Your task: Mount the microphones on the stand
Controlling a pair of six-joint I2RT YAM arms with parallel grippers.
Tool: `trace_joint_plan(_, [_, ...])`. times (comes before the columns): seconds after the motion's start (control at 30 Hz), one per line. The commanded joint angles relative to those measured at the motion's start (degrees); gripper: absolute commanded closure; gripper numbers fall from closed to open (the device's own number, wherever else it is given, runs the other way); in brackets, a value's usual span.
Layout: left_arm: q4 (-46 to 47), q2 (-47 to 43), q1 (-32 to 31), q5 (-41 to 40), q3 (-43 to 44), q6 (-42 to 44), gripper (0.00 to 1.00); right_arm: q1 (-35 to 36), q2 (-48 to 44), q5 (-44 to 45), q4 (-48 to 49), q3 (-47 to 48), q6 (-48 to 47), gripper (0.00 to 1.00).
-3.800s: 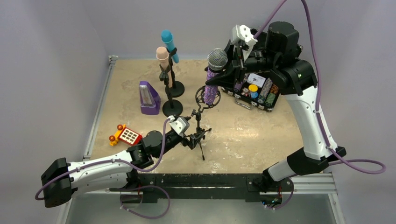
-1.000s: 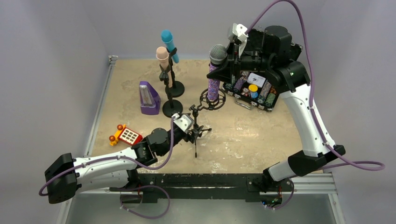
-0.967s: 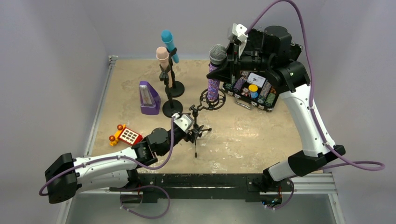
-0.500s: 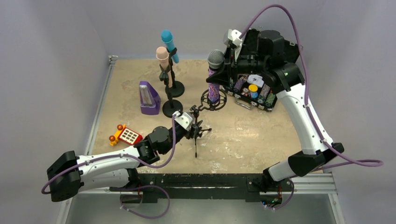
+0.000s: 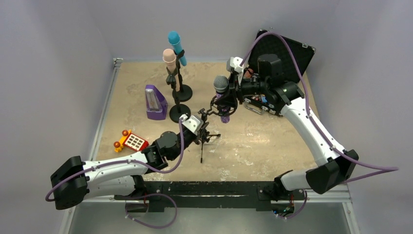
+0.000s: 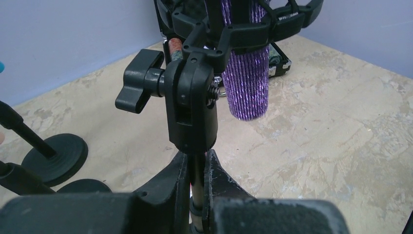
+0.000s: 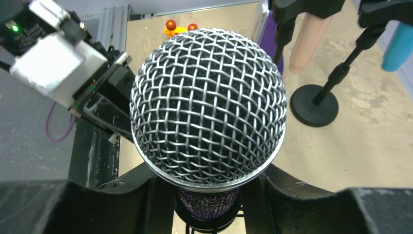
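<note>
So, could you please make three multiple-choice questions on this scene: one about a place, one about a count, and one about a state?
1. Where does the purple metronome stand?
A. just left of the round-base stands
B. at the far right corner
C. at the near edge, between the arms

2. How many microphones sit on the round-base stands?
A. one
B. two
C. three

3. What is the state of the left gripper?
A. open, holding nothing
B. shut on the tripod stand, at its thin pole
C. open wide, high above everything

Answers:
1 A: the top view shows it beside their black bases.
2 B: the turquoise microphone and the peach microphone are clipped there.
3 B: the left wrist view shows both fingers pressed on the pole.
</note>
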Motion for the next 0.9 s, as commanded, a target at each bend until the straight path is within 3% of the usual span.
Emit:
trace_joint_plan(0.0, [3.4,-1.1,0.7,-0.7,-1.4,-1.8,1.0,0.8,-1.7,-3.8,0.1,-7.5,-0.7,1.0])
trace_joint_plan(0.17, [4.1,-1.8,0.8,-0.8,-2.7,-3.1,1.0,0.8,-2.8,-7.5,0.0,-8.5,-1.7,1.0])
trace_joint_plan(0.23, [4.1,-2.1,0.8,-0.6,-2.8,-3.3,1.0,0.7,-2.0,-9.4,-0.3,-6.7,-1.0,0.8])
trace_joint_plan(0.33, [3.9,-2.2,0.8,0.4,-2.5,-3.2,1.0,0.7,-0.9,-11.0,-3.6,-0.9,-0.8,0.38])
trace_joint_plan(0.43, [2.7,-2.4,0.8,1.4,-1.8,-3.0,1.0,0.7,0.3,-11.7,-6.5,5.9,0.0,0.19])
trace_joint_plan(0.57, [2.0,-2.5,0.8,1.7,-1.3,-2.9,1.0,0.7,1.5,-11.5,-11.2,13.9,-0.9,0.12])
trace_joint_plan(0.77, [1.3,-2.8,0.8,2.1,-0.9,-3.0,1.0,0.0,-0.5,-10.4,-15.6,16.7,-4.9,0.09])
trace_joint_plan(0.87, [0.2,-3.4,0.8,2.7,-0.5,-3.1,0.89,-1.3,-2.3,-10.4,-18.2,17.2,-6.8,0.08])
